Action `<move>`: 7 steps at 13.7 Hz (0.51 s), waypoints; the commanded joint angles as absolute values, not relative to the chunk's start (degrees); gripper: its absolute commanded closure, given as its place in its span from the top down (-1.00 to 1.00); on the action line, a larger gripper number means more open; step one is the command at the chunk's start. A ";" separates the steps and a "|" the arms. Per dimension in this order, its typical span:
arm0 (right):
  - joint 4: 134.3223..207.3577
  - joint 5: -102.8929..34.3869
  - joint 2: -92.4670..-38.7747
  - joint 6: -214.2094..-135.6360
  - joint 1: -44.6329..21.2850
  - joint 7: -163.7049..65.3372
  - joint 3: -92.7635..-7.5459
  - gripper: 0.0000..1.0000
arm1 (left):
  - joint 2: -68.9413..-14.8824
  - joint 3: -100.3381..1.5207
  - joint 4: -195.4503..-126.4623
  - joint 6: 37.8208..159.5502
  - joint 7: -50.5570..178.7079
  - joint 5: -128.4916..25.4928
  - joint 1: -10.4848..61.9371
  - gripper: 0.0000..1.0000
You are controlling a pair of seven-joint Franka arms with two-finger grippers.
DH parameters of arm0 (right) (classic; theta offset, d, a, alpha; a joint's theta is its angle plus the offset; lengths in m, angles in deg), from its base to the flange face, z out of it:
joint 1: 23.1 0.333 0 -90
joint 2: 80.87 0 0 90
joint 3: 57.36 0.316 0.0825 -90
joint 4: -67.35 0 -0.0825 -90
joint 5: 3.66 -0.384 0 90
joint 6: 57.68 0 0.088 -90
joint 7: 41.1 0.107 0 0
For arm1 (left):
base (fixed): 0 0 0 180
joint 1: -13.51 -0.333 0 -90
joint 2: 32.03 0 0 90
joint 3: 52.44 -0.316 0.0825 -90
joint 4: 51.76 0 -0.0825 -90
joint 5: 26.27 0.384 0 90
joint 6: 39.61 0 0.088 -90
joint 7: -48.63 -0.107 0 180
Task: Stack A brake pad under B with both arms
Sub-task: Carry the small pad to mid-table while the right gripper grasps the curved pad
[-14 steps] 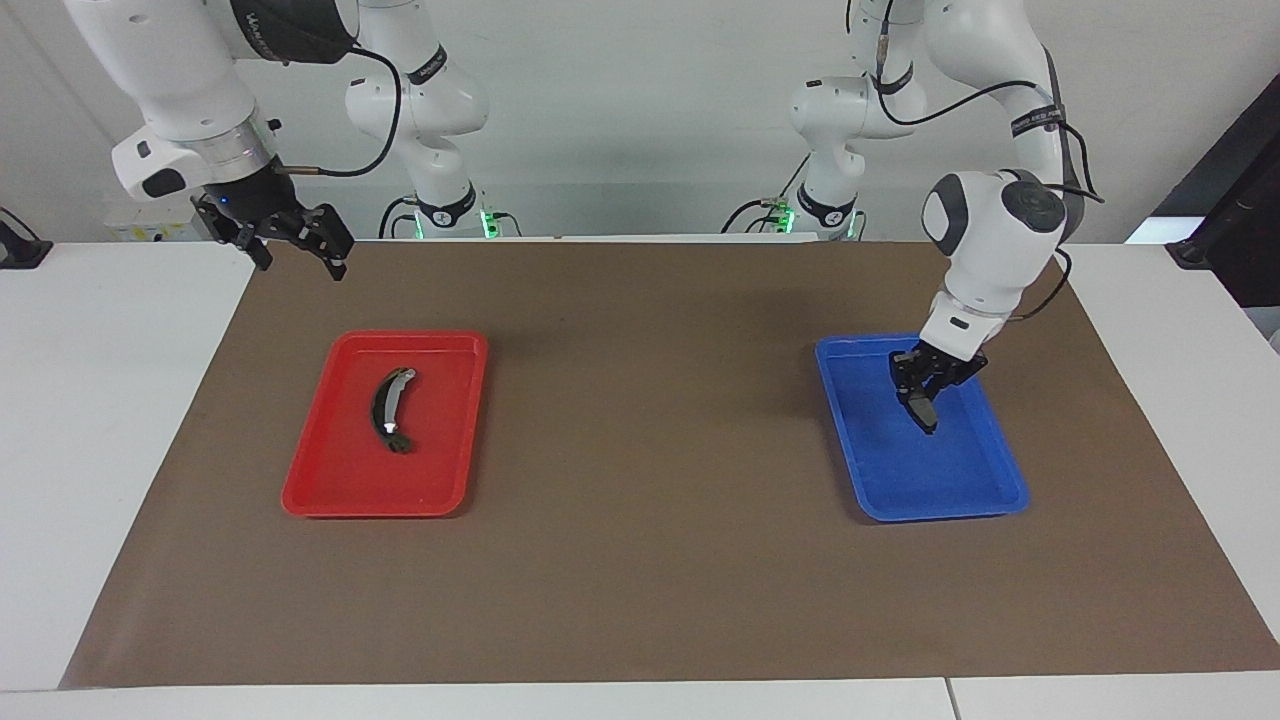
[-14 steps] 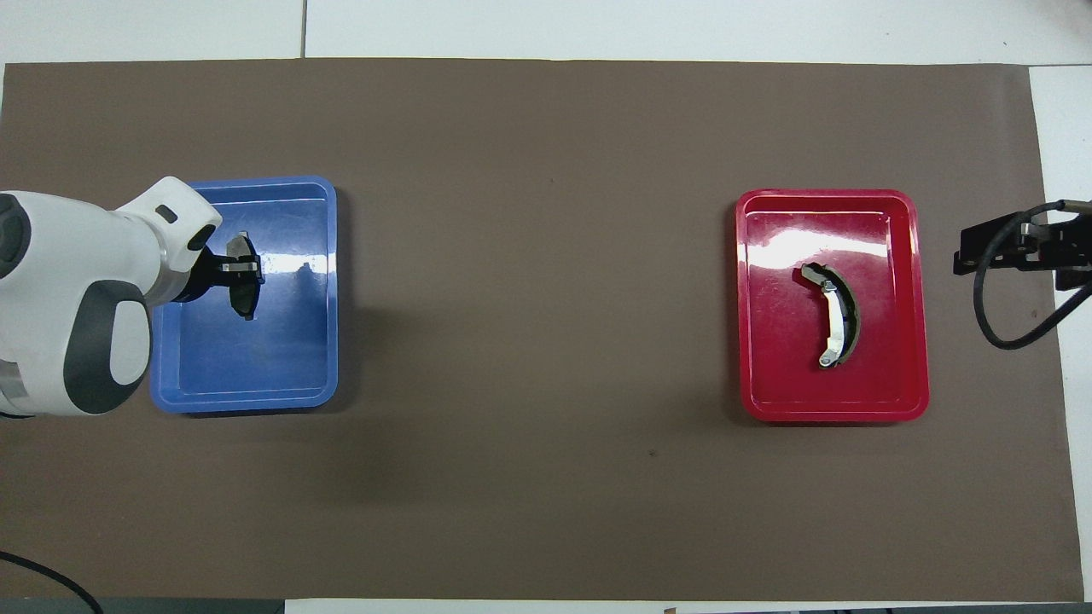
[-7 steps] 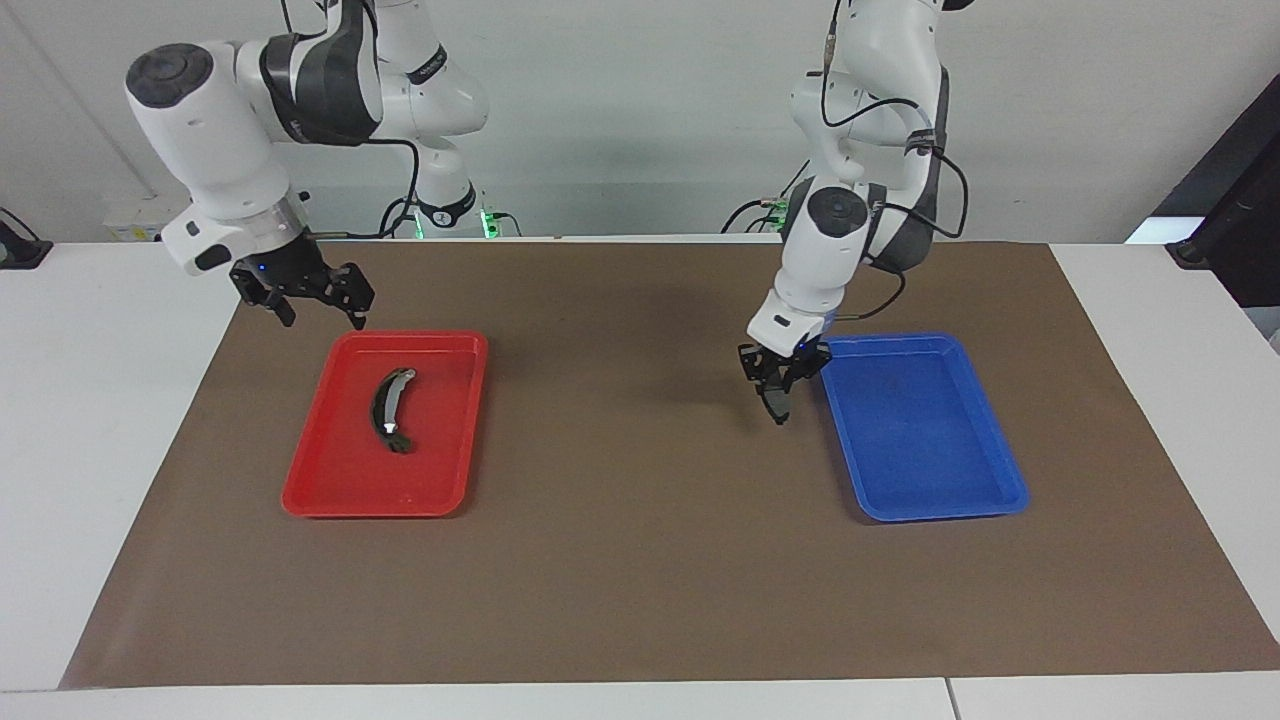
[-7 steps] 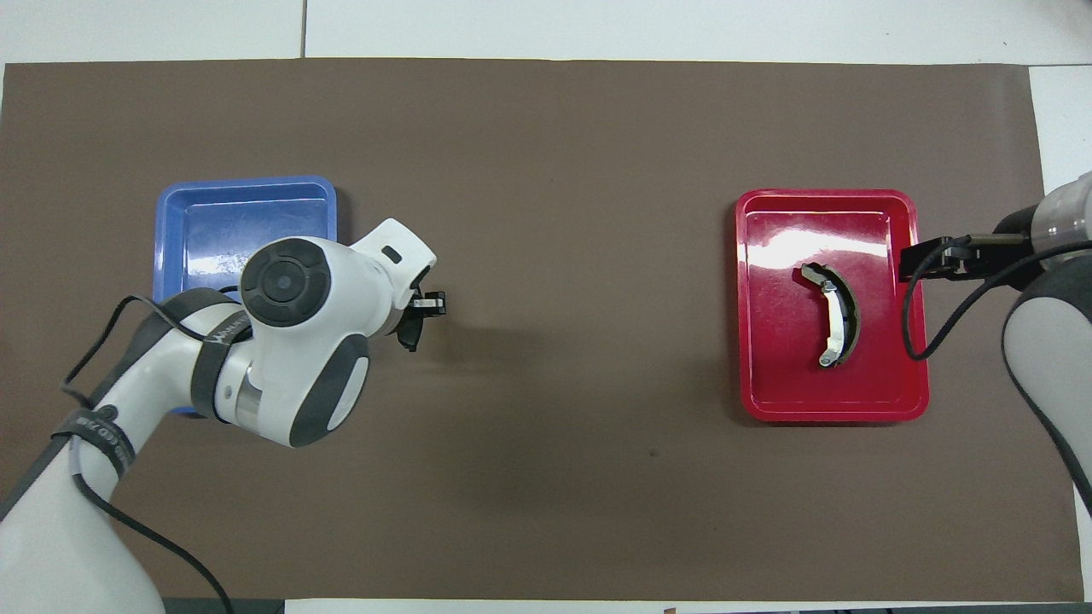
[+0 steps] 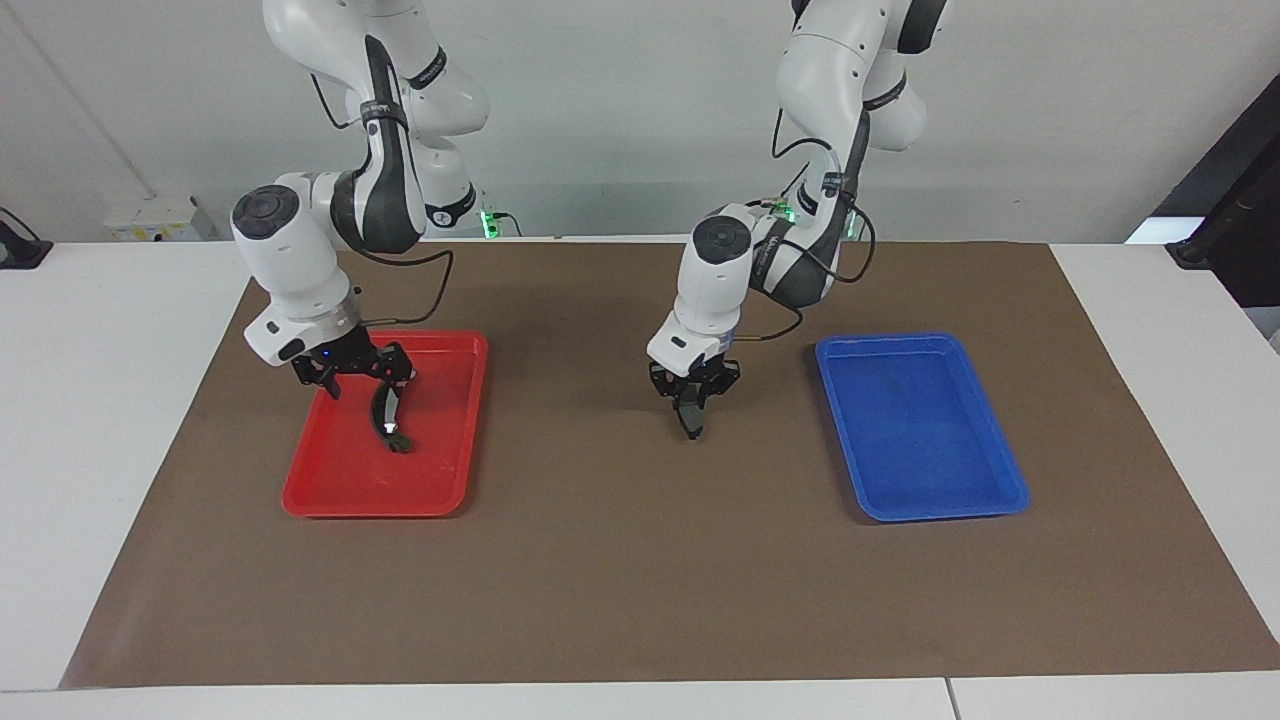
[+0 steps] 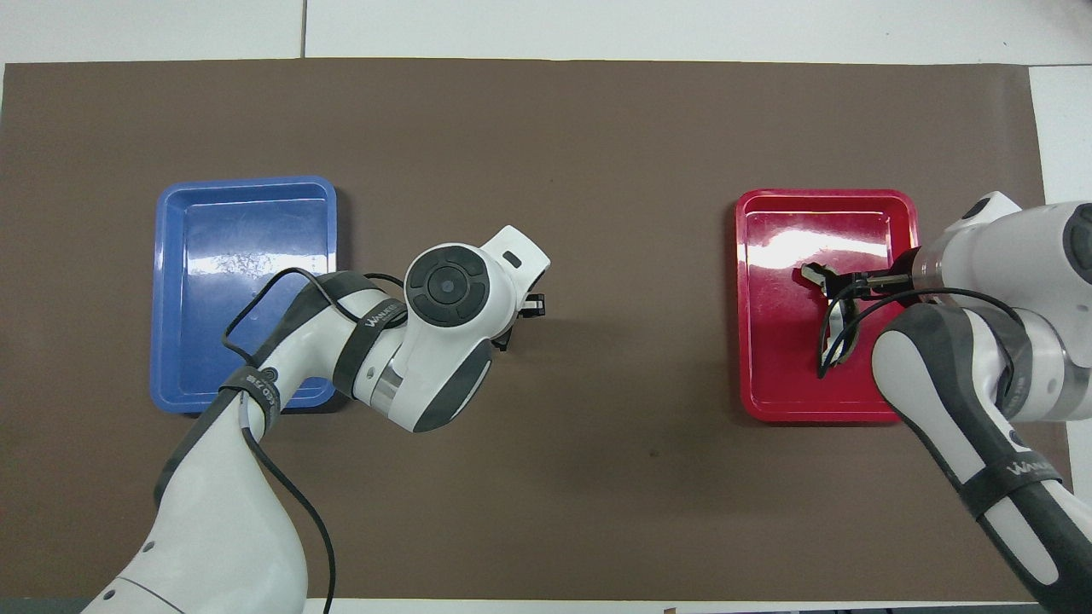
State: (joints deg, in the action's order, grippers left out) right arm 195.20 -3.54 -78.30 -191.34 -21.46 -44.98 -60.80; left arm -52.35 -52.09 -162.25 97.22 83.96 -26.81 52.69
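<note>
The A brake pad (image 5: pixel 690 418), short and dark grey, hangs on edge in my left gripper (image 5: pixel 692 398), which is shut on it just above the brown mat (image 5: pixel 620 560) between the two trays. In the overhead view the left wrist covers most of the pad (image 6: pixel 503 339) and of the left gripper (image 6: pixel 519 314). B (image 5: pixel 383 412), the long black crescent with a silver strip, lies in the red tray (image 5: pixel 330 500). My right gripper (image 5: pixel 362 382) is open and low over B's end farther from the robots. In the overhead view the right gripper (image 6: pixel 832 277) and its cable partly hide B (image 6: pixel 846 328).
The blue tray (image 5: pixel 920 430) holds nothing and sits toward the left arm's end of the mat; it also shows in the overhead view (image 6: pixel 247 281). The red tray (image 6: pixel 751 341) sits toward the right arm's end. White tabletop (image 5: pixel 100 450) surrounds the mat.
My left gripper lifted the pad out of the blue tray and carried it to the mat's middle. My right gripper came down from beside the red tray to just over B.
</note>
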 commanded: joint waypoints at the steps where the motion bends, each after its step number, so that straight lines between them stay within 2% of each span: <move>1: 196.72 -4.98 -77.28 -193.20 -22.22 -48.13 -60.61 0.98 | -55.22 -52.88 -161.71 103.37 85.19 -25.57 54.46 -0.69; 2: 197.16 -4.98 -76.84 -193.64 -22.22 -48.30 -60.61 0.98 | -55.14 -52.88 -161.80 103.21 85.37 -25.57 54.38 -0.46; 4: 197.95 -5.07 -75.78 -194.78 -22.74 -50.40 -60.61 0.98 | -55.06 -52.88 -161.71 103.04 85.28 -25.66 54.12 0.69; 5: 198.13 -5.07 -74.04 -195.48 -23.01 -51.72 -60.61 0.98 | -54.45 -52.79 -161.80 102.17 85.02 -25.66 53.85 0.98; 7: 198.13 -6.12 -73.58 -196.54 -22.58 -51.56 -60.61 0.96 | -50.94 -52.88 -161.97 97.96 84.85 -25.75 52.72 0.99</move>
State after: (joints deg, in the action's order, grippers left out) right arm 197.67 -3.92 -74.13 -194.99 -22.23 -49.45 -60.82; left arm -54.41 -52.56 -161.73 101.84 84.29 -26.81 53.57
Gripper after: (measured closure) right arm 0.013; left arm 0.154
